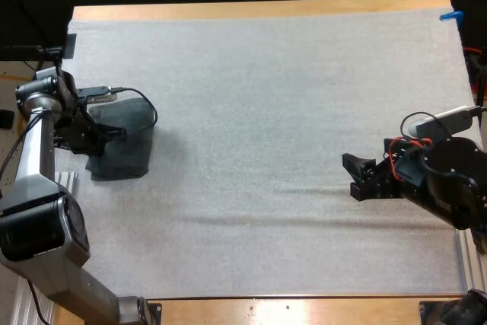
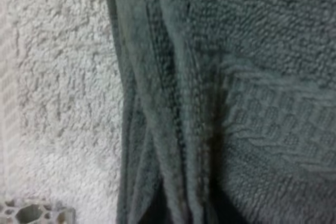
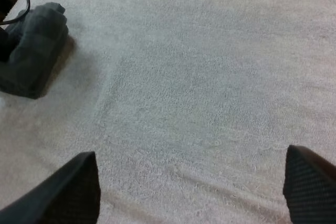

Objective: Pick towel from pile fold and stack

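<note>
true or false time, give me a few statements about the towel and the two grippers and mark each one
1. The towel lies near the left edge of the mat, at the left gripper. True.
2. The right gripper is shut on a towel. False: it is open, its fingers standing apart over bare mat, far from the towel.
3. The left wrist view looks closely at the towel's layered, folded edges, with white mat beside them. True.
4. A second, crumpled towel lies just ahead of the right gripper. False: only white mat lies ahead of it; the one towel in view is across the mat by the left arm.
</note>
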Controlling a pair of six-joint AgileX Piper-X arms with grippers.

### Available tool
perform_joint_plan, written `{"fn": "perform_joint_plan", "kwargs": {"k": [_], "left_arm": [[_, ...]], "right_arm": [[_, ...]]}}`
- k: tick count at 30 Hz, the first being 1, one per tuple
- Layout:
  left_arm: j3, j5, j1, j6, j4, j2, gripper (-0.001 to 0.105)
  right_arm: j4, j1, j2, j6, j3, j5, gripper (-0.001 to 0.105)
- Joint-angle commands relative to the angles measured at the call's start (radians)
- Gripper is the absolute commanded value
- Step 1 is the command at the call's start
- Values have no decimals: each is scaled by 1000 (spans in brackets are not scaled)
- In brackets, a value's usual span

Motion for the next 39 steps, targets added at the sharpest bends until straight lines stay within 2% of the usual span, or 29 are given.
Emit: {"fn": "perform_joint_plan", "kwargs": {"k": [1,6,8,14,19,22,25,27,32,39], "left_arm": [[-3,-23,0,-4,-1,-7,17],[-6,-28,0,-4,6,-13,40],[-9,-27,0,-4,7,-24,45],[-15,-27,0,-4,-20,-108,45],[-15,91,-4,-6,-16,-193,45],[-15,142,-20,-4,-13,-213,45],[-10,160,-55,2,-6,-215,45],[6,150,-88,10,-28,-215,45],[41,20,-162,23,-84,-183,45],[50,-10,-168,23,-82,-44,45]], "right_arm": [[-6,2,-2,-2,1,5,70],[-6,2,-2,5,1,5,70],[-6,2,-2,5,1,5,70],[-6,2,-2,5,1,5,70],[-9,2,-2,5,1,5,70],[-20,2,-2,5,1,5,70],[-23,2,-2,5,1,5,70],[-23,2,-2,5,1,5,70],[-30,2,-2,5,1,5,70],[-40,2,-2,5,1,-2,70]]}}
